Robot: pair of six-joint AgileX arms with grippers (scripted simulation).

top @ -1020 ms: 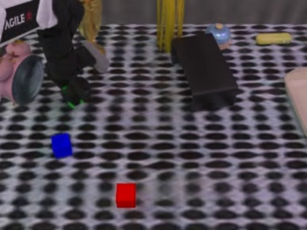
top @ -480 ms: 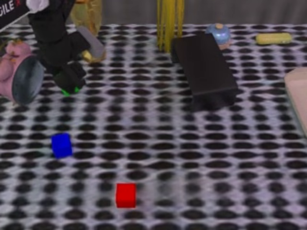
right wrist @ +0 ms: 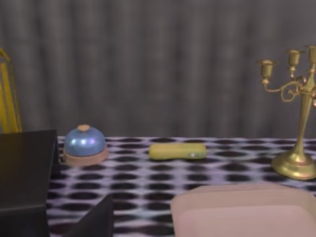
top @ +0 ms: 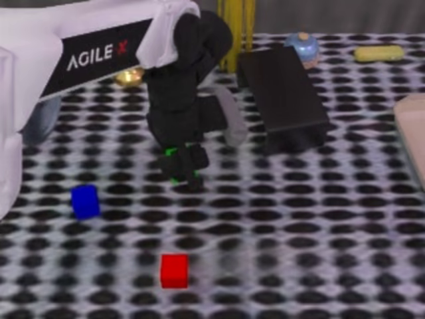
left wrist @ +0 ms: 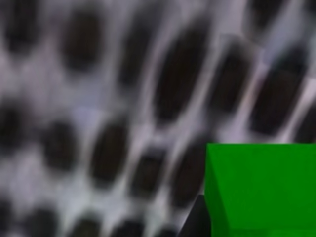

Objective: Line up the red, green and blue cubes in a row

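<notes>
My left gripper point(top: 184, 169) hangs over the middle of the table, shut on the green cube point(left wrist: 261, 190). From above, the gripper hides most of that cube; only green slivers show at its tips. In the left wrist view the cube fills one corner, with a dark finger point(left wrist: 197, 223) against its side and the patterned cloth beyond it. The blue cube point(top: 85, 201) lies at the left, apart from the gripper. The red cube point(top: 174, 270) lies near the front edge, nearer than the gripper. My right arm is out of the top view; a dark part of its gripper point(right wrist: 94, 219) shows in the right wrist view.
A black box point(top: 284, 93) stands right of the left gripper. Behind it are a blue bell point(top: 302, 45), a yellow bar point(top: 378, 53) and a yellow stand point(top: 236, 33). A pink tray point(top: 415, 126) lies at the right edge. A gold candlestick point(right wrist: 298, 118) stands beyond the tray.
My left arm has swung from the far left to the middle of the table and nearer the front, carrying the green cube. The blue and red cubes have not moved.
</notes>
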